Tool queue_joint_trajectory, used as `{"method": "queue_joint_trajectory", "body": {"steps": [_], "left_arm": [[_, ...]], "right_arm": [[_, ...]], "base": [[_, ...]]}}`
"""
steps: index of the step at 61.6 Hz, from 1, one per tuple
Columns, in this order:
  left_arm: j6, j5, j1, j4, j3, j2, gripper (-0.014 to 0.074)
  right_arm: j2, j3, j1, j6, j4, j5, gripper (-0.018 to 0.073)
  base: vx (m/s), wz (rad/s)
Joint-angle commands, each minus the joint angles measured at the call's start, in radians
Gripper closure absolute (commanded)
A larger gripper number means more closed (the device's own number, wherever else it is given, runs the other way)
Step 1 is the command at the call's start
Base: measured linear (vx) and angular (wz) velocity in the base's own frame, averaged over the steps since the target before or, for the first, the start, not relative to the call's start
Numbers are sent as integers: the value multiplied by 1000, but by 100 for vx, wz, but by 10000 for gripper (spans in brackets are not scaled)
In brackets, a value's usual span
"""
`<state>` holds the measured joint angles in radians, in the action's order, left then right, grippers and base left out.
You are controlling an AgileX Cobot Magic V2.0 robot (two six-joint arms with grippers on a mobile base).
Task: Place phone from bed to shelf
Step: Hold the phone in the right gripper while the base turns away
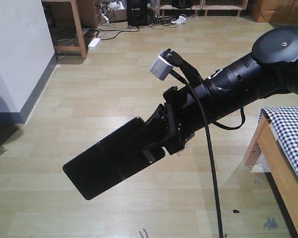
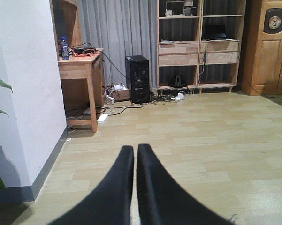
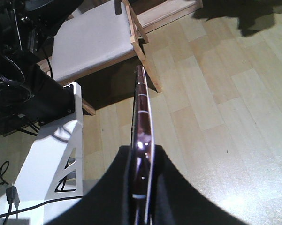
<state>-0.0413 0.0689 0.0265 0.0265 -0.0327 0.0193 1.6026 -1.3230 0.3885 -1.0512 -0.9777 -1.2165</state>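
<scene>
In the front view my right gripper (image 1: 158, 133) is shut on the phone (image 1: 109, 158), a glossy black slab that juts out to the lower left, well above the wood floor. The right wrist view shows the phone (image 3: 141, 103) edge-on with a pinkish rim, clamped between the black fingers (image 3: 166, 187) of the right gripper (image 3: 143, 151). Only a corner of the bed (image 1: 290, 134), with its checked sheet and wooden frame, shows at the right. The shelf (image 2: 199, 47) stands far across the room against the curtain. My left gripper (image 2: 135, 148) is shut and holds nothing, pointing level across the room.
A wooden desk (image 2: 80, 65) with a bottle (image 2: 63, 47) stands by the white wall (image 2: 28, 93). A black PC tower (image 2: 138, 77) and cables lie beside the shelf. A brown cabinet (image 2: 267, 47) is at the right. A grey-seated chair (image 3: 94, 42) is below the right arm.
</scene>
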Motion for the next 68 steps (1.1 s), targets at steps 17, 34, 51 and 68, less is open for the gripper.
{"method": "queue_joint_trajectory", "body": {"steps": [17,34,51,68], "left_arm": [[9,-75,-2,11,24,8,595],[9,-75,-2,11,24,8,595],[9,-75,-2,11,24,8,595],[9,-75,-2,11,24,8,595]], "right_arm": [[-44,-24,-2,-3,-81,-71,561],[-44,-24,-2,-3,-81,-71,561],[-44,-24,-2,-3,-81,-71,561],[-44,-24,-2,-3,-81,-71,561]], "base": [[10,3],[15,5],[21,-2],[28,-6]]}}
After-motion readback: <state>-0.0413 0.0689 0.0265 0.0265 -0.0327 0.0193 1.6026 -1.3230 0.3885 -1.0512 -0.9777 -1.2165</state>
